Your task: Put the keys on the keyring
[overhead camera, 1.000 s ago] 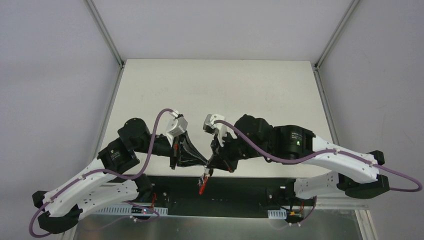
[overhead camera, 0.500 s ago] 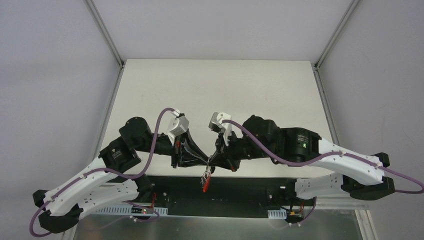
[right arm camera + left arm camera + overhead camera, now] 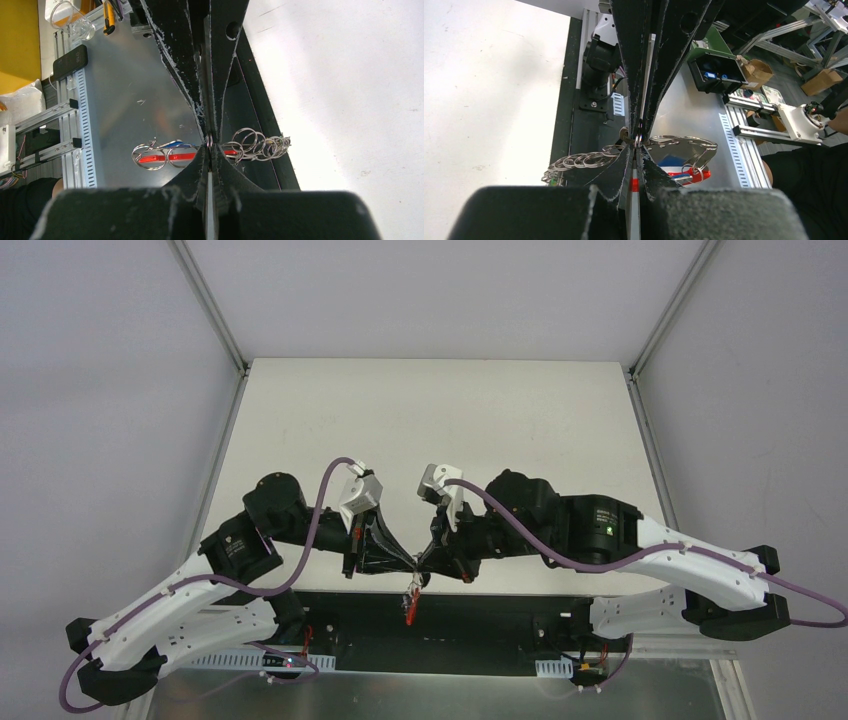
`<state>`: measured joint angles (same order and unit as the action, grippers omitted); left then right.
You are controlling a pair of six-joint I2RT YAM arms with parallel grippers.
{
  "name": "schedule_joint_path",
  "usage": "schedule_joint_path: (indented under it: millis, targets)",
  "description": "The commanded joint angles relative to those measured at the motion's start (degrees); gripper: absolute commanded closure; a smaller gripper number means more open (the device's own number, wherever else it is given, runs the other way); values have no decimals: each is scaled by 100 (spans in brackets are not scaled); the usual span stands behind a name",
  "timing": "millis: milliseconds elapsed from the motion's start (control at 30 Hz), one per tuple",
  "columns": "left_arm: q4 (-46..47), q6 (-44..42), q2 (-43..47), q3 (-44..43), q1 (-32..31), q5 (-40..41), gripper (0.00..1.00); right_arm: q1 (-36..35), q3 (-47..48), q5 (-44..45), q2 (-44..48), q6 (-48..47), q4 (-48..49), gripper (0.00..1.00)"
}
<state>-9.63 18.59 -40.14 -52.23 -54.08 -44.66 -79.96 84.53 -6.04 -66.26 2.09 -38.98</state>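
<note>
- Pinching a small silver ring (image 3: 638, 139) from both sides, my left gripper (image 3: 399, 558) and right gripper (image 3: 436, 557) meet tip to tip, both closed narrow on it, likely to steady it for threading.
- The keyring (image 3: 170, 157) dangles beneath on the near side, beside a chain of rings (image 3: 257, 143). I cannot pick out the keys.
- Versus a second ago, my right elbow has shifted only slightly right and the bundle hangs about the same under the tips.
</note>
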Motion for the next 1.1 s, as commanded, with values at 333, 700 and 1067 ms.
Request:
schedule_joint_path:
  millis: [333, 700, 1067]
  targets:
    - [1002, -76, 302, -84, -64, 211, 100, 25, -325, -63, 553, -88, 949, 77]
    - [2003, 92, 578, 233, -59, 350, 100, 14, -930, 134, 1118, -560, 1633, 57]
    - [2208, 202, 577, 280, -61, 318, 100, -63, -1108, 105, 1012, -1233, 1981, 57]
